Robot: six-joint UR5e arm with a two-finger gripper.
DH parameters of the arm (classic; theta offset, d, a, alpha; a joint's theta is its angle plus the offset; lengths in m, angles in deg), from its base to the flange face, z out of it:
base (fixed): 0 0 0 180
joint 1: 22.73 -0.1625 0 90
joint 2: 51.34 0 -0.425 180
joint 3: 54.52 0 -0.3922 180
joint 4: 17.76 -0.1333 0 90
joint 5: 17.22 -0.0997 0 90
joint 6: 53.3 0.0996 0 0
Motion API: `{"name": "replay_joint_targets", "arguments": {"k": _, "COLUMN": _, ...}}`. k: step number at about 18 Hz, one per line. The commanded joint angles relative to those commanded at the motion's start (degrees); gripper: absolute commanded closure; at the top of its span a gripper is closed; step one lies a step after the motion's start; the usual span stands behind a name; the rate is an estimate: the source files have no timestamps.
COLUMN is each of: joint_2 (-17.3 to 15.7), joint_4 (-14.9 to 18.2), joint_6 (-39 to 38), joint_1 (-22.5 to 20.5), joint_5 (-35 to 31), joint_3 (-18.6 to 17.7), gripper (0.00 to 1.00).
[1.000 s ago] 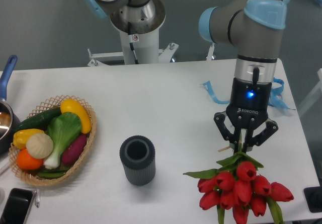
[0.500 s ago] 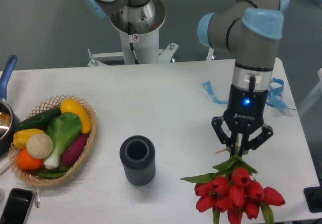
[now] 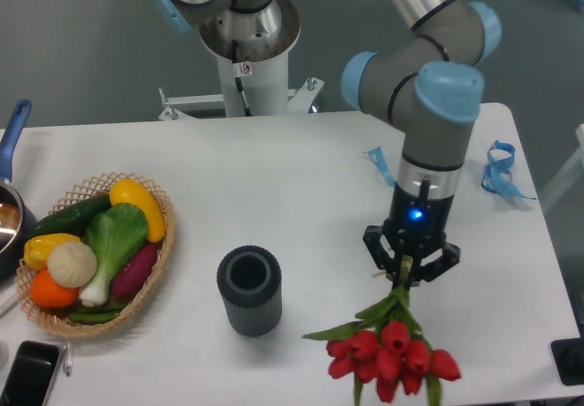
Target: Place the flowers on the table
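Fixed camera: gripper (image 3: 410, 276) jaws closed on stems of the flowers (image 3: 389, 355), now shifted left from the right edge and lower, buds toward the front edge of the bench (image 3: 274, 178). Dark cylinder (image 3: 249, 291) left, unmoved.

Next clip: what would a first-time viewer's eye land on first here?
Most likely the flowers, a bright red tulip bunch at the near right of the white table, with the hand shut on their stems. After that, the wicker basket of colourful vegetables at the left, and the dark ribbed cup standing mid-table.
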Motion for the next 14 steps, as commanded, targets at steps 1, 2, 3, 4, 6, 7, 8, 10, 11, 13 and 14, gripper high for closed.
{"name": "replay_joint_targets", "arguments": {"k": 1, "joint_2": 0.7, "joint_4": -0.1, "joint_6": 0.3, "joint_1": 0.8, "joint_5": -0.8, "joint_3": -0.8, "gripper": 0.78}}
{"name": "replay_joint_targets", "arguments": {"k": 2, "joint_2": 1.7, "joint_4": -0.1, "joint_6": 0.3, "joint_1": 1.5, "joint_5": -1.8, "joint_3": -1.1, "gripper": 0.78}}
{"name": "replay_joint_targets", "arguments": {"k": 3, "joint_2": 2.5, "joint_4": -0.1, "joint_6": 0.3, "joint_1": 1.9, "joint_5": -3.0, "joint_3": -1.5, "gripper": 0.78}}
{"name": "replay_joint_targets", "arguments": {"k": 4, "joint_2": 3.0, "joint_4": -0.1, "joint_6": 0.1, "joint_1": 2.5, "joint_5": -4.0, "joint_3": -1.5, "gripper": 0.78}}
{"name": "replay_joint_targets", "arguments": {"k": 6, "joint_2": 3.7, "joint_4": -0.1, "joint_6": -0.1, "joint_1": 3.6, "joint_5": -4.8, "joint_3": -1.9, "gripper": 0.78}}
{"name": "replay_joint_targets", "arguments": {"k": 7, "joint_2": 3.9, "joint_4": -0.1, "joint_6": -0.1, "joint_1": 3.7, "joint_5": -4.8, "joint_3": -2.1, "gripper": 0.78}}
{"name": "replay_joint_targets", "arguments": {"k": 8, "joint_2": 4.4, "joint_4": -0.2, "joint_6": 0.0, "joint_1": 3.8, "joint_5": -4.8, "joint_3": -2.1, "gripper": 0.74}}
{"name": "replay_joint_targets", "arguments": {"k": 10, "joint_2": 5.3, "joint_4": -0.3, "joint_6": 0.2, "joint_1": 3.9, "joint_5": -4.8, "joint_3": -2.0, "gripper": 0.67}}
{"name": "replay_joint_targets", "arguments": {"k": 11, "joint_2": 5.4, "joint_4": -0.4, "joint_6": 0.2, "joint_1": 3.9, "joint_5": -4.8, "joint_3": -1.8, "gripper": 0.59}}
{"name": "replay_joint_targets", "arguments": {"k": 13, "joint_2": 5.6, "joint_4": -0.4, "joint_6": 0.3, "joint_1": 3.9, "joint_5": -4.8, "joint_3": -1.2, "gripper": 0.39}}
{"name": "replay_joint_targets", "arguments": {"k": 14, "joint_2": 5.6, "joint_4": -0.4, "joint_6": 0.3, "joint_1": 3.9, "joint_5": -4.8, "joint_3": -0.9, "gripper": 0.39}}
